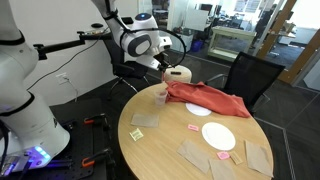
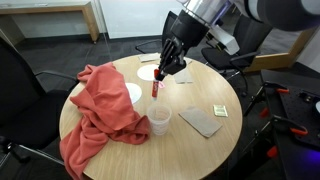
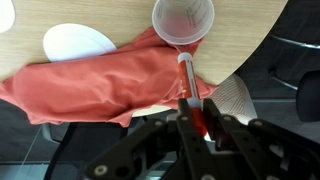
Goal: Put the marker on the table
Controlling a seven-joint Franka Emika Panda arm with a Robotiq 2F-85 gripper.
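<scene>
The gripper (image 2: 160, 80) is shut on the red marker (image 2: 155, 89) and holds it upright above the round wood table (image 2: 196, 92). In the wrist view the marker (image 3: 188, 82) runs from between the fingers (image 3: 194, 122) towards the rim of a clear plastic cup (image 3: 183, 20). In an exterior view the marker's lower end hangs a little above that cup (image 2: 158, 121), near the table's edge. The gripper (image 1: 162, 68) also shows in the other exterior view, over the table's far edge (image 1: 160, 150).
A red cloth (image 2: 98, 112) lies over the table's edge beside the cup, partly covering a white plate (image 2: 133, 93). Tan pads (image 2: 203, 121) and small tags (image 1: 193, 127) lie on the top. Black chairs (image 1: 250, 75) stand around the table.
</scene>
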